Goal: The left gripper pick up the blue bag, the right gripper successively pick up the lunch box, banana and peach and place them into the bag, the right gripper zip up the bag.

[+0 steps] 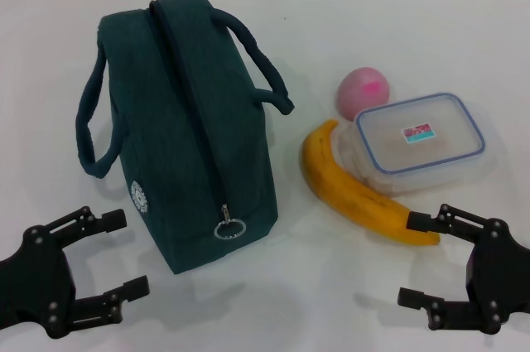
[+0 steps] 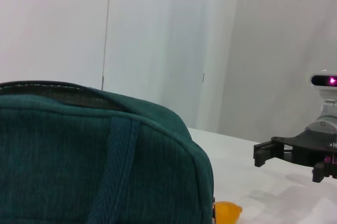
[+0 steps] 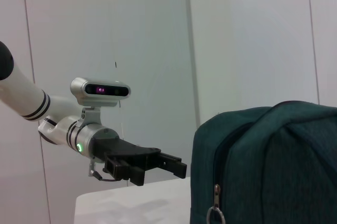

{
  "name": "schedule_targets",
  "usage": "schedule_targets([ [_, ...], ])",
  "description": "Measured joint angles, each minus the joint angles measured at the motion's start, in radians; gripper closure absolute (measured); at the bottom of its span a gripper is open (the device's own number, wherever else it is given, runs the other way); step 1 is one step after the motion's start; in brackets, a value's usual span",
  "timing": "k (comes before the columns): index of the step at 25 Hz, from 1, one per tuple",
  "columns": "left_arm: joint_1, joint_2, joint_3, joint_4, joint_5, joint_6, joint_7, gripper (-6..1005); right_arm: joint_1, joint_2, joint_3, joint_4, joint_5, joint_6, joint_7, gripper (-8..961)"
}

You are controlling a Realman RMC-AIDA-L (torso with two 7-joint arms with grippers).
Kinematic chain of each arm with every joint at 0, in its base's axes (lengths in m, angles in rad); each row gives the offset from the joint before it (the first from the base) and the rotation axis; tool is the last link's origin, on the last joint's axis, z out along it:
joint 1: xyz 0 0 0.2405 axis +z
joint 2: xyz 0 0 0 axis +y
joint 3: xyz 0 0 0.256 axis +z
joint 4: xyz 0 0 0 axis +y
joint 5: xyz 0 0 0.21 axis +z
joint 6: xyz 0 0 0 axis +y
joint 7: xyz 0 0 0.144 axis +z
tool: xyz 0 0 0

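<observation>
Nearest the robot, the left pincer (image 1: 106, 254) and right pincer (image 1: 422, 259) hover spread wide and empty above the white tabletop (image 1: 331, 302); nothing appears begun. Between them stands the blue bag (image 1: 186, 132), unzipped, ring-pull facing the robot, its long axis running away from it. To its right the banana (image 1: 356, 190) lies diagonally against the lunch box (image 1: 422, 138), the peach (image 1: 362, 91) just behind.

No text is legible on the lunch box (image 1: 422, 141) label or the blue bag (image 1: 186, 120) logo.
</observation>
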Motion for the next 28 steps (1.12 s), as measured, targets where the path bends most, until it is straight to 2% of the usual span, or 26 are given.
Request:
schedule_targets([
  [10, 0.0, 0.0, -0.006, -0.003, -0.004, -0.002, -0.012, 127, 0.0, 0.0, 0.003, 0.0, 0.0, 0.0, 0.0, 89],
  [13, -0.006, 0.003, -0.043, 0.0, -0.027, -0.002, -0.118, 127, 0.0, 0.0, 0.003, 0.0, 0.0, 0.0, 0.0, 90],
  [16, -0.026, 0.022, -0.119, 0.015, -0.04, -0.002, -0.304, 127, 0.0, 0.0, 0.003, 0.0, 0.0, -0.005, 0.001, 90],
  [20, -0.072, 0.059, -0.205, 0.075, -0.035, -0.022, -0.624, 128, 0.0, 0.0, 0.004, 0.0, 0.0, -0.015, 0.002, 90],
  [23, -0.113, 0.075, -0.196, 0.142, -0.032, -0.022, -0.818, 129, 0.001, 0.0, 0.006, 0.0, 0.0, -0.015, 0.002, 90],
  [28, -0.208, 0.076, -0.167, 0.36, 0.051, -0.039, -1.186, 129, 0.008, 0.0, 0.006, 0.0, 0.0, -0.014, 0.003, 90],
])
